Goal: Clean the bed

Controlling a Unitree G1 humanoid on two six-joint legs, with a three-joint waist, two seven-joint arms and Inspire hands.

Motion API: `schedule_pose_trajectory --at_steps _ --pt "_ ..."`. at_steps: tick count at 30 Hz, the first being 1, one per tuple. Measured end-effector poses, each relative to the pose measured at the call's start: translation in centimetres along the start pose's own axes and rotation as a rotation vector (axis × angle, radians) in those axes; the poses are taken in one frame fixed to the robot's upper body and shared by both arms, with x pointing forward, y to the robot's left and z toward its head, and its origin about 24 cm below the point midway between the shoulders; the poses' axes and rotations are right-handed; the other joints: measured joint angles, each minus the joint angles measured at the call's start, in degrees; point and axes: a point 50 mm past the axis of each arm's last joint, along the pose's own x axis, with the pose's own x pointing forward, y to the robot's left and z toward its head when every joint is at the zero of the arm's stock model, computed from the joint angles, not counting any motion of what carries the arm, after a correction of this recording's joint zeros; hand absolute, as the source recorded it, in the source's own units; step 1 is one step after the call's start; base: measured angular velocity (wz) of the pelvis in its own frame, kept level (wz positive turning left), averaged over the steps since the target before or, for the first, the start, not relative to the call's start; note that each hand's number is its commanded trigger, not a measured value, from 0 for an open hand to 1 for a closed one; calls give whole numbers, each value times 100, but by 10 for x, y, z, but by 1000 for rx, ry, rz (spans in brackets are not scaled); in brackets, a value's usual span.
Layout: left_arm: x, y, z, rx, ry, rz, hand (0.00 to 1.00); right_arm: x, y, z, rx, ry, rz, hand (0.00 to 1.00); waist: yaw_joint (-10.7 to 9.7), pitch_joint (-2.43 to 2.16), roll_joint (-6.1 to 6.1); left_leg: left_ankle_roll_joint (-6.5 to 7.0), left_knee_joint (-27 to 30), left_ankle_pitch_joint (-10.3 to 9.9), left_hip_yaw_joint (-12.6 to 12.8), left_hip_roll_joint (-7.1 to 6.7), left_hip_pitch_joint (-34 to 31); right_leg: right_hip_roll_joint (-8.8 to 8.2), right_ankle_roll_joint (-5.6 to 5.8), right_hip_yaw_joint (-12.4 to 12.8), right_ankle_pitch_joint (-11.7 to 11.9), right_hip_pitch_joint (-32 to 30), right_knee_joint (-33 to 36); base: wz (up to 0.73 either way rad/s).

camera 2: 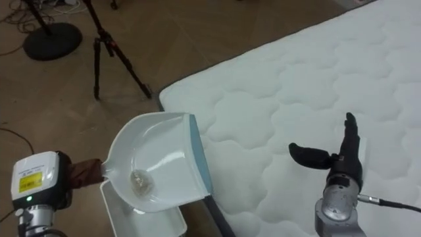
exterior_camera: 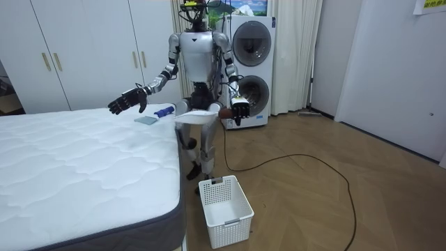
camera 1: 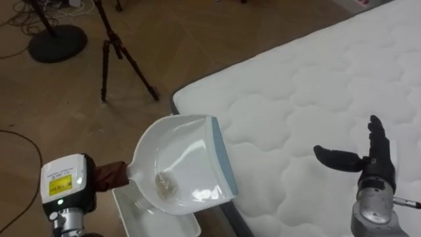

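My left hand (camera 1: 64, 187) is curled round the brown handle of a white dustpan (camera 1: 181, 155) with a pale blue lip. I hold the pan level beside the corner of the white quilted bed (camera 1: 296, 99). A small crumpled scrap (camera 1: 164, 184) lies in the pan near the handle. Directly beneath it on the floor is a white basket (camera 1: 154, 220). My right hand (camera 1: 371, 164) hovers open over the mattress with thumb spread, touching nothing. In the room view I stand at the bed's side, dustpan (exterior_camera: 195, 117) in front of my waist.
A dark tripod (camera 1: 122, 56) and a round stand base (camera 1: 56, 43) stand on the wooden floor beyond the bed corner. A blue-handled brush (exterior_camera: 162, 111) lies on the bed's far edge. Stacked washing machines (exterior_camera: 251, 70) are behind me.
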Motion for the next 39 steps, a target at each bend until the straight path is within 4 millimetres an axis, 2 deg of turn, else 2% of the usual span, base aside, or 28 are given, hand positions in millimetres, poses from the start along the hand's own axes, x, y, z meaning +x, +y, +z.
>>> schedule_pose_trajectory --at_steps 1,3,4,5,6,7,8,10,11,12,13,14,15,16,17,18,19,20,21,23,26,28,31,34,36,39 --pt "2 2 -1 3 -3 7 100 -2 2 -2 1 6 4 0 -40 3 6 -40 -55 39 -219 0 52 141 -67 101 -40 -73 27 49" --pt "9 7 -2 15 -11 20 100 -4 1 -6 1 20 -17 0 -266 26 -2 -155 -324 290 -1123 -35 307 596 -144 491 -15 -315 -208 69" --pt "11 8 -2 15 -13 18 100 -4 0 -6 2 20 -28 0 -308 33 -17 -183 -379 356 -1276 -41 350 666 -184 600 20 -379 -319 70" --pt "14 8 0 14 -18 15 100 -4 -1 -6 3 20 -48 0 -383 37 -66 -267 -406 418 -1432 -61 392 719 -238 758 123 -475 -514 57" --pt "16 7 0 17 -20 6 100 -4 -2 -6 2 21 -61 0 -398 35 -87 -293 -392 435 -1501 -100 398 737 -239 941 279 -543 -687 49" --pt "17 7 0 20 -20 4 100 -3 -2 -6 1 20 -63 0 -398 46 -128 -294 -384 433 -1521 -132 420 739 -236 1019 370 -552 -783 42" --pt "16 6 0 25 -20 0 100 -3 -3 -6 -3 14 -68 0 -406 48 -189 -294 -387 429 -1536 -212 420 689 -235 1168 555 -527 -1006 40" --pt "16 5 2 29 -27 -5 100 -3 -5 -5 -2 9 -92 0 -394 6 -264 -307 -392 436 -1469 -332 309 621 -220 1282 839 -469 -1180 45" --pt "16 5 2 33 -24 -4 100 -3 -5 -5 -2 7 -102 0 -377 -38 -331 -314 -387 435 -1159 -400 149 461 -193 1242 1069 -398 -1164 30" --pt "15 4 3 28 -10 -8 100 1 -5 1 0 -9 -104 0 -343 1 -290 -380 -301 354 -619 -287 -53 412 -184 1071 986 -349 -1267 26" --pt "15 3 3 31 -5 -11 100 2 -4 3 2 -15 -102 0 -335 28 -246 -473 -259 301 -278 -174 -171 381 -203 944 959 -348 -1275 45" --pt "15 3 3 35 -2 -22 100 1 -3 1 6 -9 -93 0 -378 21 -183 -541 -137 202 632 153 -404 333 -230 703 864 -348 -1239 78" --pt "16 3 5 30 -8 -18 100 1 -3 1 17 0 -86 0 -385 47 -151 -546 170 -80 1609 591 -609 311 -282 536 656 -418 -1076 81" --pt "16 3 7 26 -10 -20 100 1 -3 1 21 2 -82 0 -372 40 -135 -569 352 -210 1912 773 -689 296 -279 483 561 -459 -954 49" --pt "14 1 11 16 -21 -27 100 2 -4 2 25 -1 -74 0 -278 38 -94 -602 696 -496 2284 1032 -765 246 -237 456 392 -542 -682 28" --pt "14 1 14 14 -33 -26 100 4 -4 4 30 -4 -60 0 -220 32 -57 -590 812 -628 2497 1113 -846 167 -157 344 228 -627 -400 23" --pt "15 1 14 14 -36 -25 100 4 -3 4 36 -2 -49 0 -209 29 -85 -558 822 -642 2463 1039 -850 119 -103 351 159 -674 -257 34" --pt "14 1 13 19 -34 -30 100 3 0 4 44 4 -27 0 -204 2 -163 -502 738 -602 2338 869 -811 67 -25 406 104 -704 -149 54" --pt "14 0 13 15 -30 -33 100 3 1 3 46 7 -21 0 -256 -22 -202 -378 636 -524 2177 734 -784 34 10 461 106 -684 -161 65" --pt "14 0 13 18 -27 -42 100 3 0 2 44 11 -21 0 -264 -20 -244 -281 507 -462 2032 630 -666 -23 73 491 158 -605 -198 60" --pt "15 1 9 36 -19 -47 100 2 0 1 40 13 -21 0 -232 -22 -259 -261 378 -451 1828 554 -457 -37 117 365 283 -341 -464 40" --pt "16 3 8 38 -15 -43 100 2 0 1 38 11 -21 0 -163 -24 -257 -241 368 -462 1821 536 -427 -20 123 303 286 -197 -624 18" --pt "17 4 9 37 -18 -39 100 3 2 -3 25 26 2 0 -95 -17 -209 20 340 -430 1803 528 -428 20 131 242 289 -47 -855 4" --pt "19 5 9 33 -26 -34 100 4 1 -11 -3 57 -5 0 -96 -8 -129 69 340 -447 1794 530 -443 21 133 174 266 -56 -826 4" --pt "23 8 10 28 -42 -32 100 4 0 -14 -19 63 -7 0 -112 24 -62 93 367 -467 1825 512 -469 -51 147 155 147 -194 -507 0" --pt "33 13 8 52 -69 -48 100 6 0 -15 -26 66 -5 0 -175 23 -12 126 600 -584 1812 440 -547 -167 171 147 -70 -452 141 8"
